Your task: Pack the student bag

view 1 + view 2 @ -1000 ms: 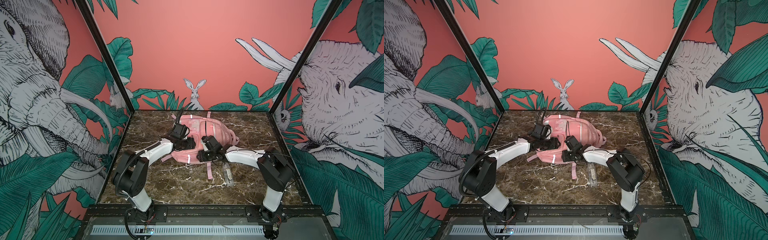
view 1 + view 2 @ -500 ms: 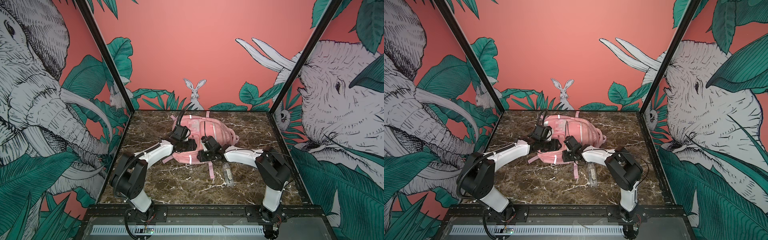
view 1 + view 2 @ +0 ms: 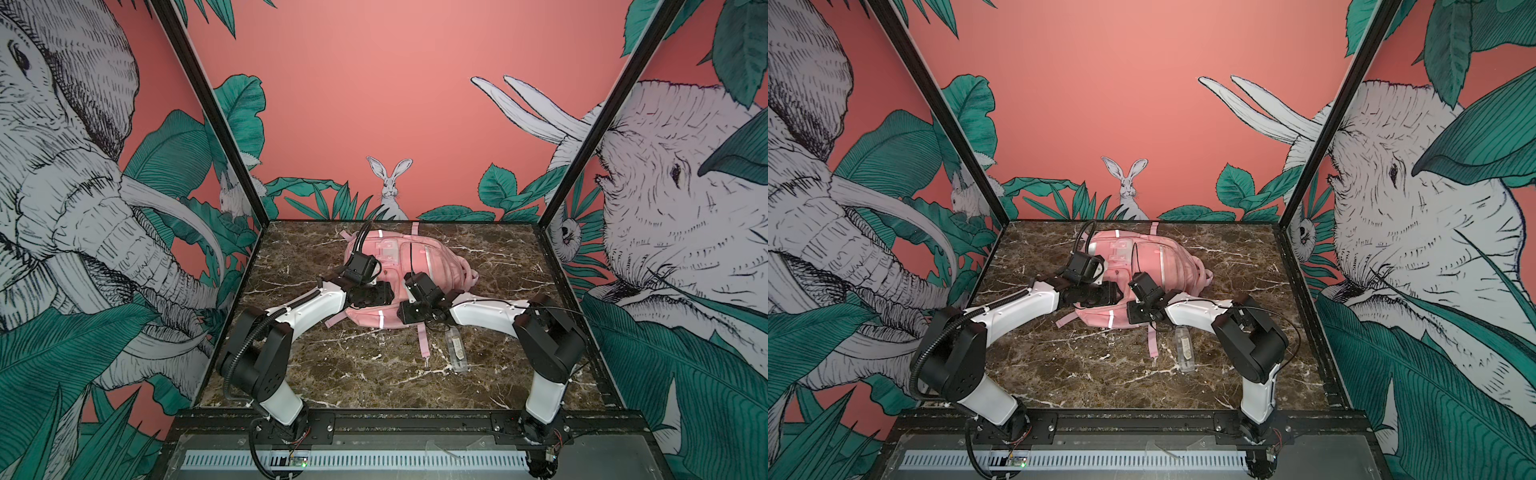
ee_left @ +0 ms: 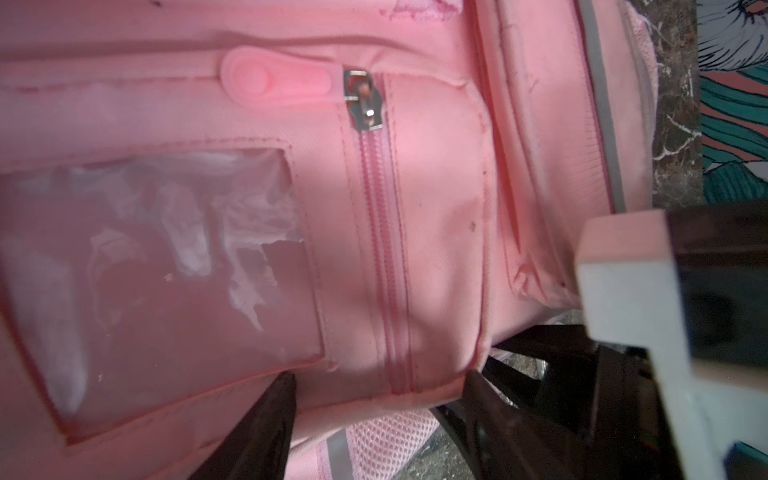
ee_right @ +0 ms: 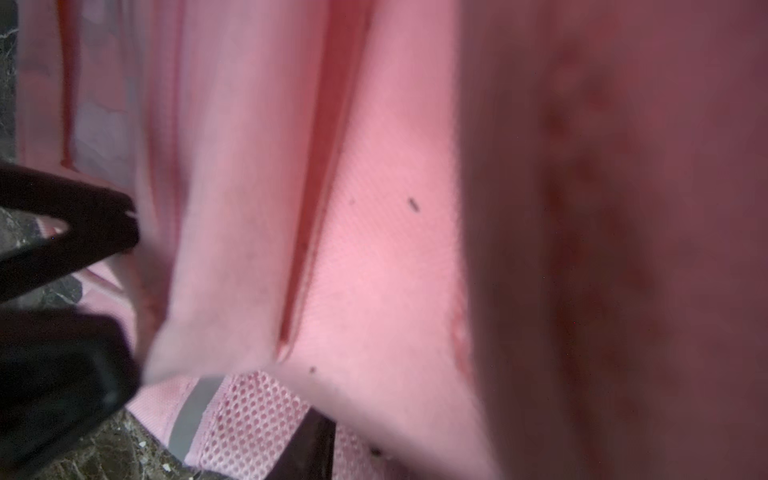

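The student bag (image 3: 415,257) (image 3: 1144,257), a soft pink fabric backpack, lies flat with its front up at the middle rear of the marble table (image 3: 332,374). Its front pocket zip (image 4: 386,270) is closed, beside a clear window pocket (image 4: 158,266). A silver reflective strip (image 3: 381,322) marks its near edge, and a pink strap (image 3: 423,345) trails forward.

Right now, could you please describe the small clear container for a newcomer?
Find the marble table, then the pink student bag on it. Beside the bag's trailing strap lies the container: clear and colourless, unlike the pink strap.
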`<state>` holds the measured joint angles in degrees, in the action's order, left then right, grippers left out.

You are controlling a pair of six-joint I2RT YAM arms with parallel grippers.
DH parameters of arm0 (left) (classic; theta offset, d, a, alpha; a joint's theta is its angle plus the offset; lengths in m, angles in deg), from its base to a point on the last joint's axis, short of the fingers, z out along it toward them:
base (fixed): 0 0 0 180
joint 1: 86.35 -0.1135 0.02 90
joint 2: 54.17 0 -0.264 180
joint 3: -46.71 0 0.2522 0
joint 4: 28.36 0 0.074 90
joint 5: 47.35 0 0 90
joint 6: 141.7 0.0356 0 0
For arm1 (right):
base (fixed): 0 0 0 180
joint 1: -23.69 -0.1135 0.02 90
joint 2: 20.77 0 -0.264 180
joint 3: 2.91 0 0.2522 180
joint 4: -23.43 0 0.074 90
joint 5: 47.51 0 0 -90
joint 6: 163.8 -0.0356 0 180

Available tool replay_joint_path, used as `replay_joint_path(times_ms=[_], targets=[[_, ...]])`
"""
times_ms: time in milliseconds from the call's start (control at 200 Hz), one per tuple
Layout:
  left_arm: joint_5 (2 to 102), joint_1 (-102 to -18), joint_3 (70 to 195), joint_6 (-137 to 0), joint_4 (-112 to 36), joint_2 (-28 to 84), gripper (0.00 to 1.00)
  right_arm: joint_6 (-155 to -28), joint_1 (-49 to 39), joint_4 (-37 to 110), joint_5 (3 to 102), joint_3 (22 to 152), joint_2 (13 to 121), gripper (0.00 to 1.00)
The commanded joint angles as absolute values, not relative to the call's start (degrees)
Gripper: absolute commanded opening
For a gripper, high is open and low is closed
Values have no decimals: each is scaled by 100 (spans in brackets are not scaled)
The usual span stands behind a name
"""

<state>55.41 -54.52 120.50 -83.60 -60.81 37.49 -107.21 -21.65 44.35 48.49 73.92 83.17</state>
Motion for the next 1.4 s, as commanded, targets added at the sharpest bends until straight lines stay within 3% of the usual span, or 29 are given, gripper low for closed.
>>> replay_joint_path(times_ms=[0,170,880,1395], targets=[[5512,-5427,11989,-8282,-6517,3632,65,-10558,-2149,4387,4570,7280,7911,32],[5584,-5451,11984,-8314,-6454,3697,65,-10526,-2141,4401,4715,7360,8018,22],[5768,-5757,11778,-8282,-6278,3811,65,-10694,-2167,4112,4984,7408,8571,19],[5760,-6172,11598,-8271,-6247,3983,65,-10497,-2167,4490,4898,7209,8181,0]])
